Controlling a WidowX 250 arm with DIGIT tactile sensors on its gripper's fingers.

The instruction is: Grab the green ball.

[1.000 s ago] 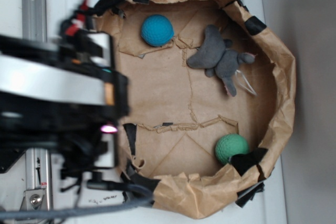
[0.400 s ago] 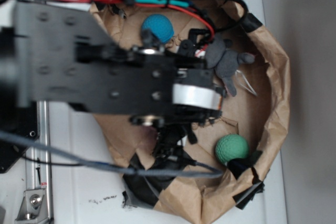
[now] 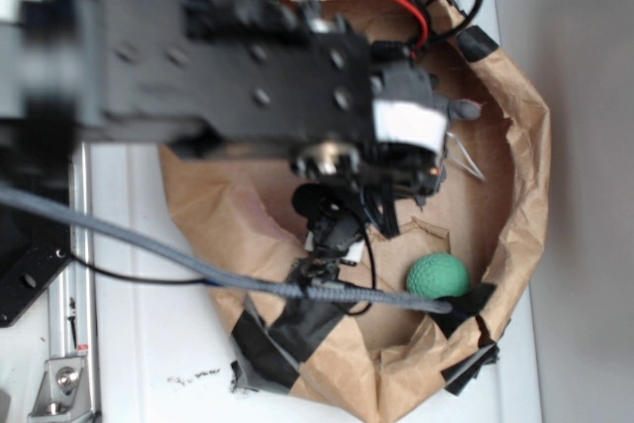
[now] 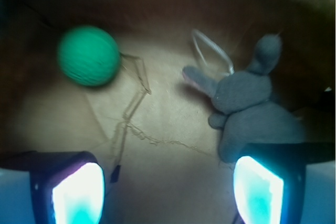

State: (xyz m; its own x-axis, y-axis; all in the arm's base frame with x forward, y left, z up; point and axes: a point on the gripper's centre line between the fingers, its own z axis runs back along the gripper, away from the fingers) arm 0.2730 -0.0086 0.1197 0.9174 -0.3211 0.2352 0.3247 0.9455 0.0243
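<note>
Arm [image 3: 228,66] fills upper left of exterior view, reaching over paper bowl [image 3: 520,195]. Bowl is brown, crumpled, w/ black tape on rim. Gripper [image 4: 168,190] hangs above bowl floor, jaws released, wide apart, nothing btwn them. Grey plush [image 4: 252,114] lies just beside right-hand finger in wrist view. Green ball [image 3: 437,277] sits on bowl floor near rim, apart from gripper; upper left in wrist view [image 4: 88,55].

a black, screw-dotted arm [image 3: 228,66] with a white label, red and teal wires, and a grey braided cable [image 3: 149,250].
</note>
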